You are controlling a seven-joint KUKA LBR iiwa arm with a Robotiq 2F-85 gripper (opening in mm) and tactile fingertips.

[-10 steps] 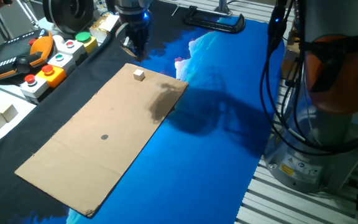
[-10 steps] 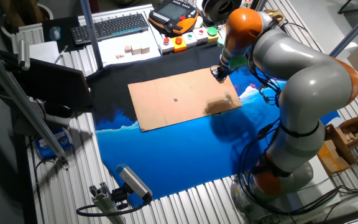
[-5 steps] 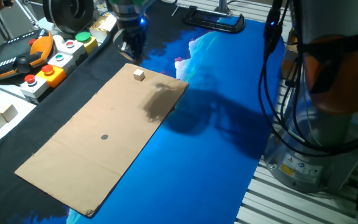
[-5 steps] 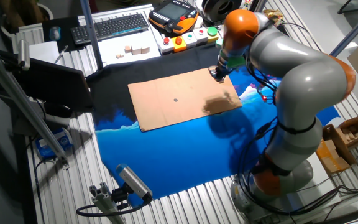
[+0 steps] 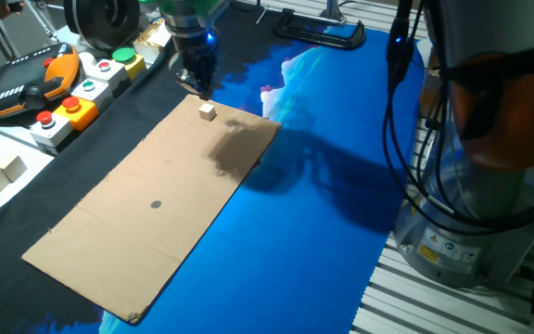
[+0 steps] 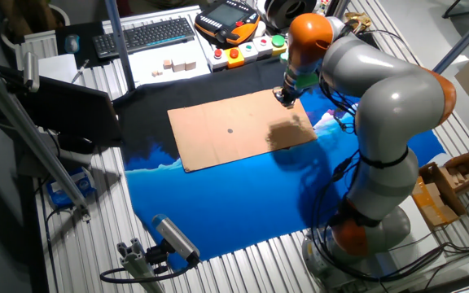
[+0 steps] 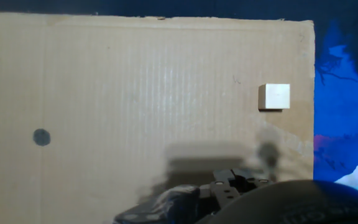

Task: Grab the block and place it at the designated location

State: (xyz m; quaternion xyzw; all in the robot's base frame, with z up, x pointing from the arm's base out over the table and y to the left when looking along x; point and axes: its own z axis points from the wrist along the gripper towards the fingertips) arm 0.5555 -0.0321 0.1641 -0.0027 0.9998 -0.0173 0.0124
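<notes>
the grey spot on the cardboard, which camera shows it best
The hand view: the grey spot is largest there, a clear round mark on bare cardboard, seen nearly straight on. One fixed view shows the spot as a small flattened dot, unobstructed. The other fixed view shows only a tiny speck.

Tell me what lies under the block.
The block sits on the brown cardboard, near a corner. Its underside and the blue cloth beneath the cardboard are covered.

The block [image 7: 274, 97] is pale beige on plain brown cardboard [image 7: 135, 87]. The spot [image 7: 41, 137] is dark grey. Blue and black cloth [image 5: 323, 213] surrounds the cardboard.
</notes>
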